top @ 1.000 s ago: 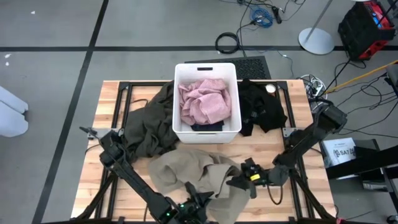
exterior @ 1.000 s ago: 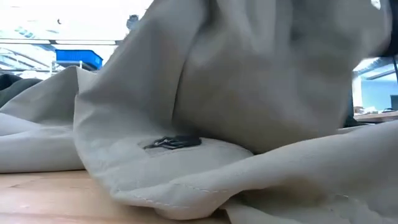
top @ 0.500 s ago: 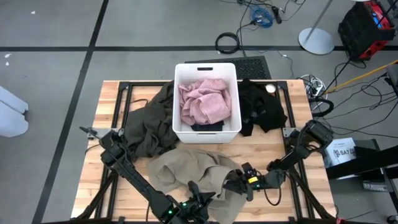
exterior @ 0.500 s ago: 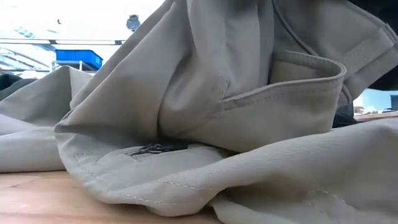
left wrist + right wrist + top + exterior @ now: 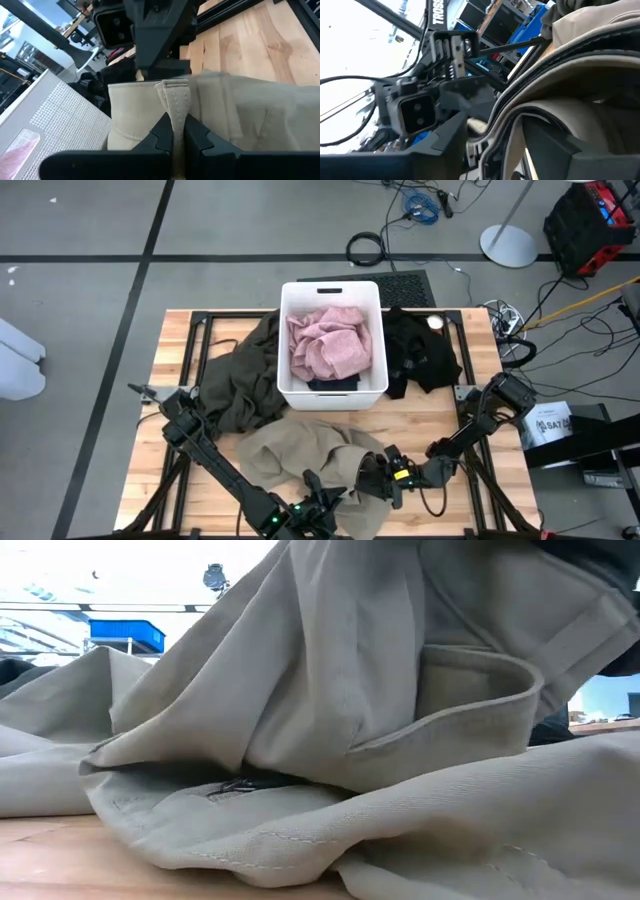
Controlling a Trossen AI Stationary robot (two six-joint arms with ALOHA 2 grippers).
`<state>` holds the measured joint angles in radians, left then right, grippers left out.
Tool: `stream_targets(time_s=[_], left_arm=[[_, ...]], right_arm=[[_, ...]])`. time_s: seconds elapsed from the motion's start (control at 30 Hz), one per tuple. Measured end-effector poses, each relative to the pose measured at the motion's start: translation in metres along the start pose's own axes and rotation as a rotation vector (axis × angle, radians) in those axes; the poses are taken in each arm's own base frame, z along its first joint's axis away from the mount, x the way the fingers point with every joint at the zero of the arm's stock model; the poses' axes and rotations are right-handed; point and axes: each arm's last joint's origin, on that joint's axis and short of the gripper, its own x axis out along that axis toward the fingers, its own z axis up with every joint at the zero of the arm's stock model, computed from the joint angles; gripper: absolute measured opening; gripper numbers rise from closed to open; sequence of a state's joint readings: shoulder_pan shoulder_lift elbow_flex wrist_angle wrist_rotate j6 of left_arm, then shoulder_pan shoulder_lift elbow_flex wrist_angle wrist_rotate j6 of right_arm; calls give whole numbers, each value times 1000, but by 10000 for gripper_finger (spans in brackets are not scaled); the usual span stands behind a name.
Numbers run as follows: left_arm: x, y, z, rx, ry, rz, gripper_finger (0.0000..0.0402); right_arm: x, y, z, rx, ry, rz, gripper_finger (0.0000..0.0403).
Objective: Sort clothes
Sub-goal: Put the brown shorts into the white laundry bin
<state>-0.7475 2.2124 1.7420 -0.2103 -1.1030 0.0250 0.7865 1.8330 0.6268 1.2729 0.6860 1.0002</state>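
Wooden slatted table [image 5: 470, 405] on black frame; white rectangular plastic bin [image 5: 333, 390] at far-edge centre. Crumpled khaki tan fabric garment [image 5: 300, 450] at near edge. Left gripper [image 5: 173, 132] clamped on its waistband seam; right gripper [image 5: 372, 476] opening at the same hem, close opposite. Judged risks: cloth tearing free or grippers colliding under opposing pulls.

I note two dark jointed arms, black cabling, white lettering on one link, and small green and yellow lights.
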Motion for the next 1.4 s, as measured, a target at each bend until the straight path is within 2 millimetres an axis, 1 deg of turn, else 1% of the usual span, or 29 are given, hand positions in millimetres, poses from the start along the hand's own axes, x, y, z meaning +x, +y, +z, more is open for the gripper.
stream_targets(time_s=[0.13,0.27,0.4,0.57,0.67,0.73,0.77,0.9,0.97,1.03,1.07,1.17,1.3,1.4], left_arm=[[0,-2,2,17,-11,-61,15],[1,-2,1,26,-6,-80,15],[1,-2,0,38,1,-81,15],[4,0,-1,29,7,-97,19],[8,0,-2,14,15,-142,36],[11,1,-3,20,25,-181,55],[12,1,-4,31,34,-198,67],[12,2,-8,69,64,-194,123],[5,5,-7,73,71,-164,149],[-7,14,2,71,62,-147,168],[-15,22,9,53,51,-131,173],[-41,47,30,4,3,-110,178],[-73,74,49,-75,-62,-132,179],[-87,87,58,-163,-92,-149,179]], right_arm=[[7,0,4,-5,-15,-13,197],[9,0,6,-15,-27,-16,191],[9,-1,6,-21,-47,-38,161],[9,-3,5,-22,-45,-53,106],[9,-4,4,-35,-40,-65,60],[9,-5,4,-57,-40,-72,22],[9,-5,4,-69,-41,-72,13],[9,-5,4,-74,-46,-74,8],[9,-3,6,-72,-53,-72,5],[8,1,8,-76,-56,-59,5],[7,4,9,-86,-55,-49,4],[4,16,16,-113,-66,-13,3],[-1,33,30,-155,-119,13,2],[-4,43,42,-164,-204,-6,2]])
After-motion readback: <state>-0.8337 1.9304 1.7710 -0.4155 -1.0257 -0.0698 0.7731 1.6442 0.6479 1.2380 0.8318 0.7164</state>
